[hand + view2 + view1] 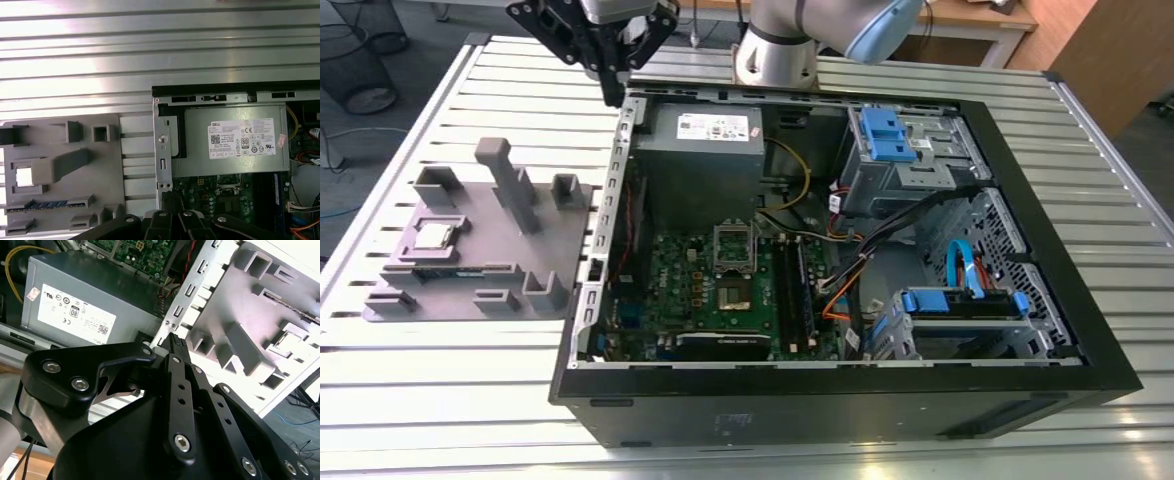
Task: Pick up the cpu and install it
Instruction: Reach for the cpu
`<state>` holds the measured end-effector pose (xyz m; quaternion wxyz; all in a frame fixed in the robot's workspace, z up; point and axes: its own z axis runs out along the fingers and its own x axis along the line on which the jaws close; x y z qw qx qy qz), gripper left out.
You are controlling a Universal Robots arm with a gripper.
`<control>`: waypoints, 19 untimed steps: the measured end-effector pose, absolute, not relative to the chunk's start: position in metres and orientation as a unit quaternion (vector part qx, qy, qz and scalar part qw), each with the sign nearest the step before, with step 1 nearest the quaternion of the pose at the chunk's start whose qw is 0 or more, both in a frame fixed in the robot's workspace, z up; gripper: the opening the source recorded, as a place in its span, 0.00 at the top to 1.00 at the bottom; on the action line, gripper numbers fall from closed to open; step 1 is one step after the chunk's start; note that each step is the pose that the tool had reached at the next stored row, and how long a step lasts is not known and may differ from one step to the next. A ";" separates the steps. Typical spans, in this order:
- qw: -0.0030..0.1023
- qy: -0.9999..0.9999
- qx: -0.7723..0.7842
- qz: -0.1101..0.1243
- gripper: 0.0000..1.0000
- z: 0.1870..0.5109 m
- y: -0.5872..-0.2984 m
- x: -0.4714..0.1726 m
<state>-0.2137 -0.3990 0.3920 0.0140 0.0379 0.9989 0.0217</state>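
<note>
One small, flat, square cpu with a shiny silver-grey top (431,235) lies in a recess of the grey plastic fixture tray (487,232), towards the tray's edge on the exterior view's left. In the first wrist view the cpu (25,177) shows as a bright square in the same recess. The tray rests on the slatted aluminium bench (454,380), just beside the wall of the open black computer case (854,405) that faces the exterior view's left. The arm's black jaws are pressed together and pinch nothing. They hang tip-down over the case's far corner on that same side, above its rim and next to the grey box-shaped power supply (707,130), well apart from the cpu. Nearer in the case lies the green motherboard (700,300) with its square metal-framed socket (738,293).
</note>
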 end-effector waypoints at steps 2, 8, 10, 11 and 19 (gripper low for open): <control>0.014 0.999 0.038 0.022 0.89 0.392 -0.399 -0.219; 0.014 0.999 0.038 0.022 0.89 0.392 -0.399 -0.232; 0.014 0.999 0.038 0.022 0.89 0.392 -0.399 -0.236; 0.014 0.999 0.038 0.022 0.89 0.392 -0.399 -0.238; 0.014 0.999 0.038 0.022 0.89 0.391 -0.399 -0.257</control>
